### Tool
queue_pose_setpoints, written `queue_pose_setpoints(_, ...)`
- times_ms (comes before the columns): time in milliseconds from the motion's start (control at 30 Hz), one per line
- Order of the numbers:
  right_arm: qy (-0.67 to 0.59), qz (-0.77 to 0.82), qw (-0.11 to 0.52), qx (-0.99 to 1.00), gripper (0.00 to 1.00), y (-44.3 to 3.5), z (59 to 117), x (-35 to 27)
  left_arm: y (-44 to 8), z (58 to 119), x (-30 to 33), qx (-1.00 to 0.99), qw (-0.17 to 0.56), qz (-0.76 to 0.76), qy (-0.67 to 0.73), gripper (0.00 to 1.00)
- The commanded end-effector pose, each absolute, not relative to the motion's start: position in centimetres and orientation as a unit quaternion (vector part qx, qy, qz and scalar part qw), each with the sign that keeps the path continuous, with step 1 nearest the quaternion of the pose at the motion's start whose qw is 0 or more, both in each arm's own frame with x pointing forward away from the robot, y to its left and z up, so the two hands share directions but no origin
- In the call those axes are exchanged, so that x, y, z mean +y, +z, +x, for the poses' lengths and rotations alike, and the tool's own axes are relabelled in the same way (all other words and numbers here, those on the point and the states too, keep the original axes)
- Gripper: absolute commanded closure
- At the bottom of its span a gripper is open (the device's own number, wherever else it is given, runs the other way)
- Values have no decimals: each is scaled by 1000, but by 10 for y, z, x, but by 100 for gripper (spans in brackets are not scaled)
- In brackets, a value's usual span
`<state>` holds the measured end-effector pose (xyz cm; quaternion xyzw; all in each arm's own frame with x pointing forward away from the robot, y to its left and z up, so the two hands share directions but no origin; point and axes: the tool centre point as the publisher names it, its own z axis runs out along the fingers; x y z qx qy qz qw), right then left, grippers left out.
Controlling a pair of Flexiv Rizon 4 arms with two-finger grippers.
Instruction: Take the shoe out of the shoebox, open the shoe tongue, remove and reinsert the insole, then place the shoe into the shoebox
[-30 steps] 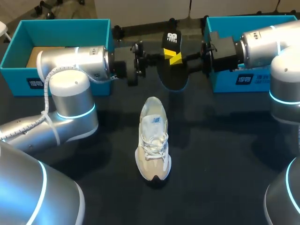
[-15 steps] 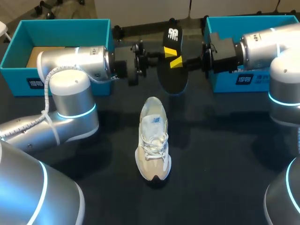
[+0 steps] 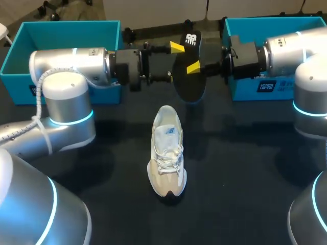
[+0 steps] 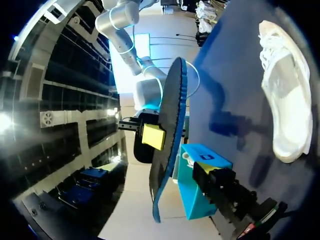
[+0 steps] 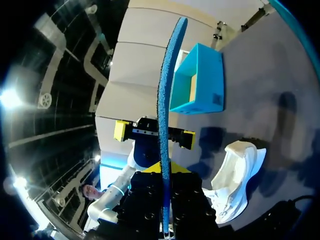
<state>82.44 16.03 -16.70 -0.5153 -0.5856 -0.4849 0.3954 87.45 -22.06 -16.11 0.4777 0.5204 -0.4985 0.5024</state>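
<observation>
The right end effector (image 3: 193,67) is clamped on the black insole (image 3: 188,87), held on edge above the bench (image 3: 245,168) between the left shoebox (image 3: 15,84) and right shoebox (image 3: 245,89), the left end effector (image 3: 173,62) spread apart beside it (gripping nothing), and the white shoe (image 3: 167,153) lies on open bench, well apart from both boxes.

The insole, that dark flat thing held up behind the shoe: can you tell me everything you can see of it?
The insole is a thin, foot-shaped sheet. Its upper face is black with a white mark at the heel end, and its underside is blue and looks like foam. It is out of the white shoe and held beyond it. The right gripper is shut on its middle, with one yellow tip on the black face. The left gripper is open beside its edge and does not appear to touch it.
</observation>
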Motion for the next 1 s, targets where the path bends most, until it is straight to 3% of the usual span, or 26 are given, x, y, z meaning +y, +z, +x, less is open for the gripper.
queue_pose_setpoints(33, -489, -516, 389, -586, 100, -166, 822, 159, -158, 871, -200, 534, 481, 475, -508, 0)
queue_pose_setpoints(400, -496, -518, 367, -592, 100, -168, 829, 155, -165, 865, -173, 580, 433, 451, -522, 0)
queue_pose_setpoints(1000, -547, -444, 288, -648, 100, -157, 835, 160, -196, 859, -154, 750, 228, 287, -550, 0)
